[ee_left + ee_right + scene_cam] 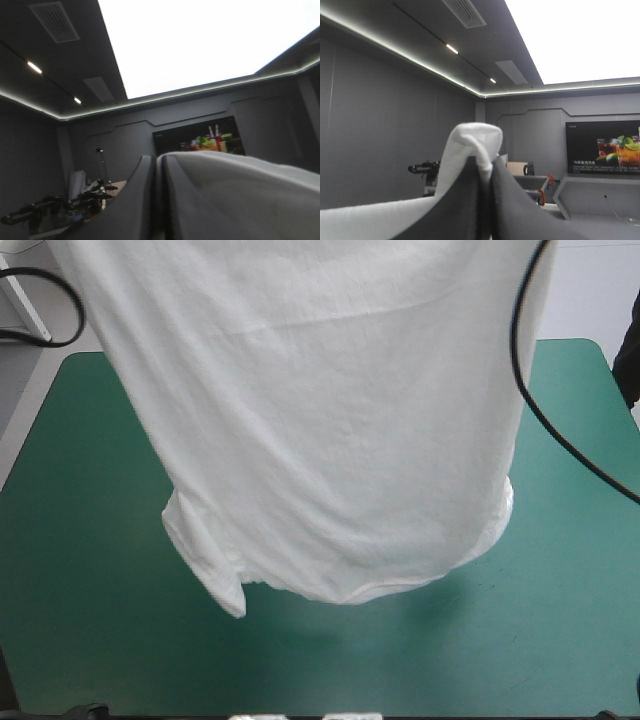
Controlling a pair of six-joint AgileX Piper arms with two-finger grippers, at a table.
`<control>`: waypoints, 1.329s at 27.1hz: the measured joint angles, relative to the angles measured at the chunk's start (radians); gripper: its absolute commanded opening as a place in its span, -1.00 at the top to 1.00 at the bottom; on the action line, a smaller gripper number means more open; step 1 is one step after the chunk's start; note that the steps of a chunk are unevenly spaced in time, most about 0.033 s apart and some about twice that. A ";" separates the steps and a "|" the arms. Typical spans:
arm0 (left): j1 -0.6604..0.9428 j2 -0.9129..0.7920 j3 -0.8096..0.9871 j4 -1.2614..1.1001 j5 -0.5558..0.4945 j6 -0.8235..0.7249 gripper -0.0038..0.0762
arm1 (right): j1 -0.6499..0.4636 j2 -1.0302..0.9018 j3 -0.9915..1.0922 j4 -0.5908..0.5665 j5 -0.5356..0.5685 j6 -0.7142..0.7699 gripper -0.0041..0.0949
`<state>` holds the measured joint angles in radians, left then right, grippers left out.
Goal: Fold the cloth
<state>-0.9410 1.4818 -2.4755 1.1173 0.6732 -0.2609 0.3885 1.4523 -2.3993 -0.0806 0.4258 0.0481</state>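
T-shirt [330, 420]: hanging spread above counter [80, 640]. Left tool [156, 200] and right tool [487, 200] each pinching cloth. Step, as judged: holding it up to straighten. Next calling for lowering it flat, both tools level.

Teal-green tbl cover [90, 570] — flat.

You have a plain white T-shirt [330, 420], one even colour across its whole face. The table's cover [80, 590] is a flat teal-green (darker where the shirt's shadow falls). The left gripper [156, 160] and right gripper [486, 165] are both solid black.
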 measured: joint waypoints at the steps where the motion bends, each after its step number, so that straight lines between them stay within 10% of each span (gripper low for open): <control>1: 0.029 0.018 0.000 0.011 -0.015 -0.031 0.93 | 0.000 0.032 -0.021 -0.010 0.004 0.005 0.94; 14: 0.672 0.399 -0.049 -0.526 -0.673 -0.192 0.93 | -0.250 0.372 -0.159 0.047 -0.139 0.150 0.94; 19: 0.744 0.558 -0.217 -0.538 -0.742 -0.277 0.93 | -0.305 0.492 -0.234 0.129 -0.184 0.156 0.94; 27: 0.754 0.566 -0.194 -0.655 -0.496 -0.252 0.93 | -0.308 0.537 -0.266 0.147 -0.008 0.053 0.94; 36: 0.764 0.433 0.188 -1.182 0.120 0.345 0.93 | -0.338 0.426 0.156 0.164 0.317 -0.126 0.94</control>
<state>-0.1771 1.9143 -2.2880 -0.0648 0.7935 0.0841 0.0505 1.8786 -2.2431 0.0830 0.7430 -0.0778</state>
